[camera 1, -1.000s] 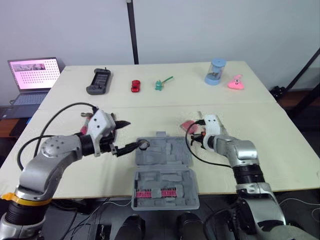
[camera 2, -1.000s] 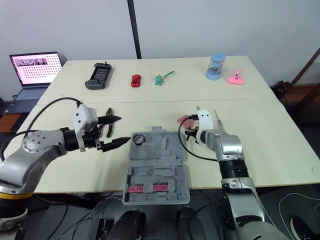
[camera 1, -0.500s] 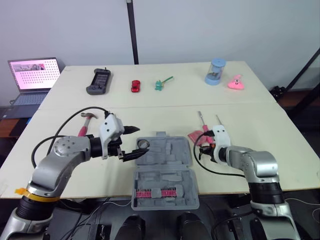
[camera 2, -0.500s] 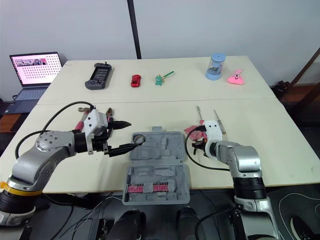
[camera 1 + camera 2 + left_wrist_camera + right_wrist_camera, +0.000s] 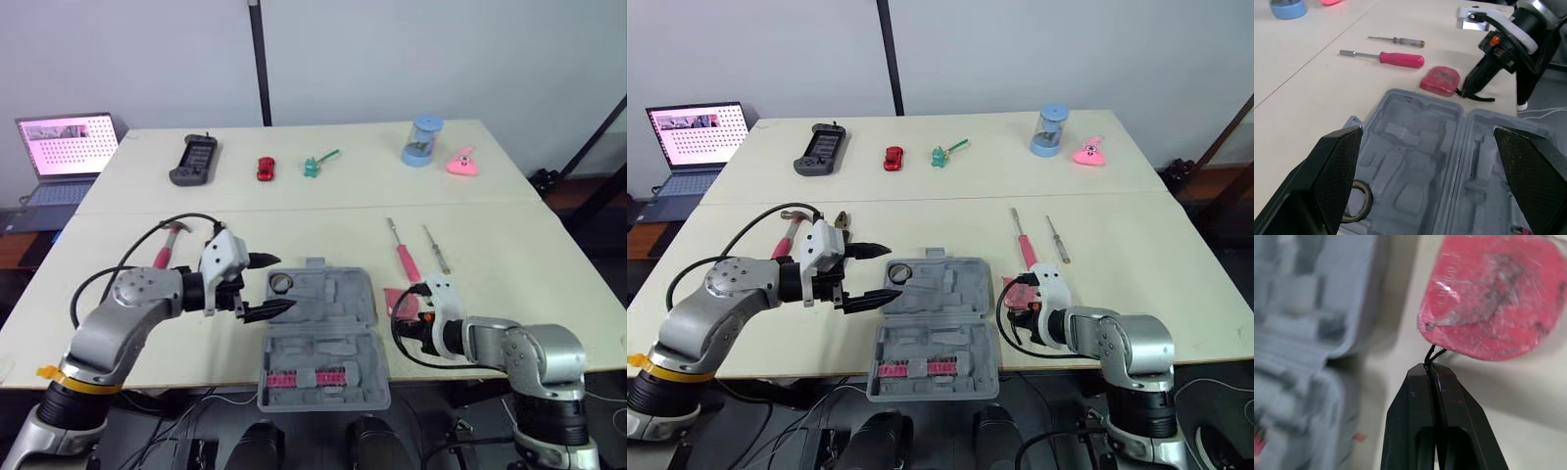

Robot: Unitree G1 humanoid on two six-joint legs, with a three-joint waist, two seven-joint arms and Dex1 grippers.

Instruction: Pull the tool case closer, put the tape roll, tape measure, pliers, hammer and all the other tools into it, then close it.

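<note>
The tape roll [image 5: 280, 284] and the pink bit set lie in the open case [image 5: 338, 299]. Left gripper [image 5: 1425, 147] spread wide; right gripper [image 5: 1431, 372], lower right, clenched on tape measure [image 5: 1488, 293] cord. Hammer [image 5: 167, 240], pliers [image 5: 841, 222], screwdrivers [image 5: 402, 257] outstanding; closing pending.

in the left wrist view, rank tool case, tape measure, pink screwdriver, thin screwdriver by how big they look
1. tool case, by far.
2. pink screwdriver and tape measure look alike: one longer, one bulkier.
3. thin screwdriver, though it lies farthest from the camera.
</note>
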